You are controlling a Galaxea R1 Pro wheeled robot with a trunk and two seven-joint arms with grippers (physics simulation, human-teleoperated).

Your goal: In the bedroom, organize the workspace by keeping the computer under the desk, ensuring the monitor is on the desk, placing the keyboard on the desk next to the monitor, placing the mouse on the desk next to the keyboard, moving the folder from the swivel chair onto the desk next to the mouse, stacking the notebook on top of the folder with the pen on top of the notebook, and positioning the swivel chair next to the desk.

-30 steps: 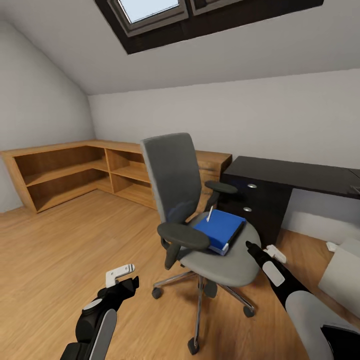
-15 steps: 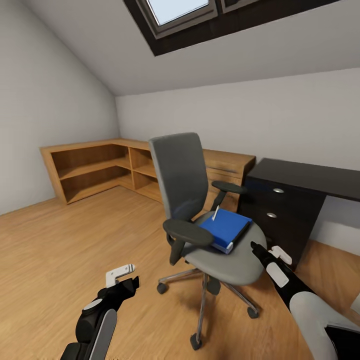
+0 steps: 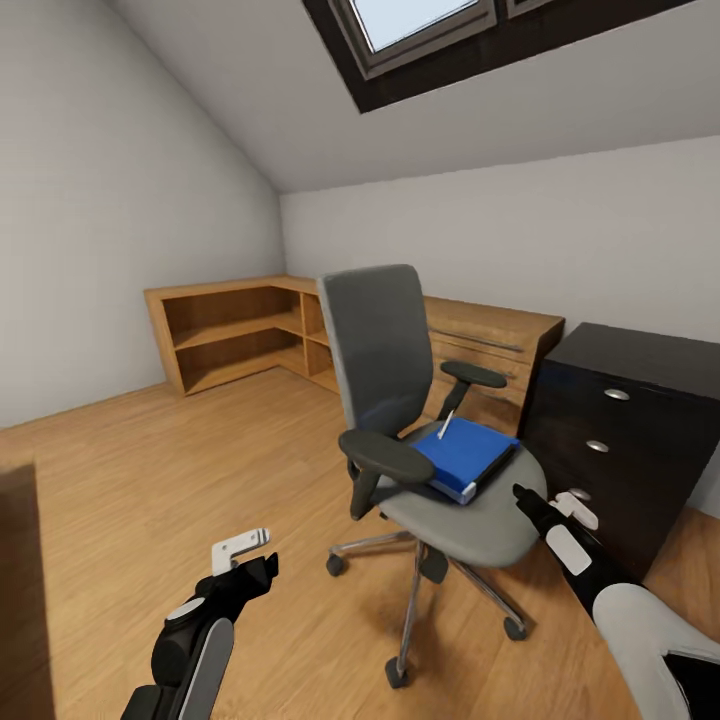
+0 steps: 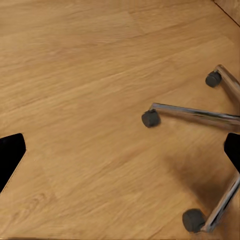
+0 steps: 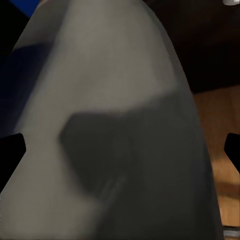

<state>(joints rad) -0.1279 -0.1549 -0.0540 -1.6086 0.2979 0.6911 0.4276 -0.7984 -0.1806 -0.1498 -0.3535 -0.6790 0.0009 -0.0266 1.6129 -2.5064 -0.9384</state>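
Observation:
The grey swivel chair [image 3: 385, 350] stands mid-floor, with the blue folder [image 3: 468, 452] lying flat on its seat. A thin white pen [image 3: 445, 425] leans up from the folder's far corner. The black desk [image 3: 640, 365], with its drawer pedestal, stands just right of the chair. My right gripper [image 3: 545, 497] is open at the seat's right edge, close to the folder and apart from it; its wrist view looks onto the grey seat [image 5: 115, 100]. Low over the floor left of the chair, my left gripper [image 3: 255, 558] is open, facing the chrome chair base [image 4: 190, 114]. Computer, monitor, keyboard, mouse and notebook are out of view.
A light wood L-shaped shelf unit [image 3: 230, 330] runs along the back walls behind the chair. A dark brown edge [image 3: 20, 600] stands at the near left. Bare wood floor [image 3: 150, 470] stretches left of the chair. A skylight [image 3: 420, 20] sits in the sloped ceiling.
The whole picture has shifted: the head has turned left, so the chair, desk and shelves sit further right. Both grippers hold the same open pose.

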